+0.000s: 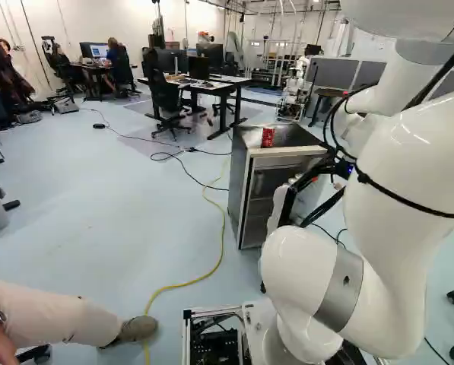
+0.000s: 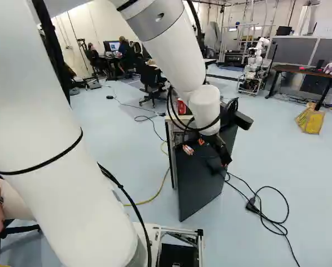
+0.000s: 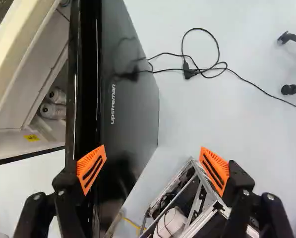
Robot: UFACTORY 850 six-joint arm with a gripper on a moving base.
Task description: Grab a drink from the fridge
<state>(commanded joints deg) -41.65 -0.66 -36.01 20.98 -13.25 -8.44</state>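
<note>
The red can (image 1: pixel 268 138) stands on top of the fridge (image 1: pixel 239 171), not in it. The drinks to grab look like the two pale cans (image 3: pixel 53 111) inside, low down and close side by side. I can't tell if they are full. If they are, each should feel a bit heavy, with hard but thin sides that could dent. Cold, wet skin may make them slip. Best to take one around its middle, with a firm but soft squeeze.

Next comes the open door (image 3: pixel 130 109), and then the jaws (image 3: pixel 153 153). They are wide open and have hold of nothing. One finger is by the door's black edge; I can't tell if it touches. The other is out past the door's flat face. The cans are ahead, around the door's edge, not between the fingers. The jaws should go around that edge first.
</note>
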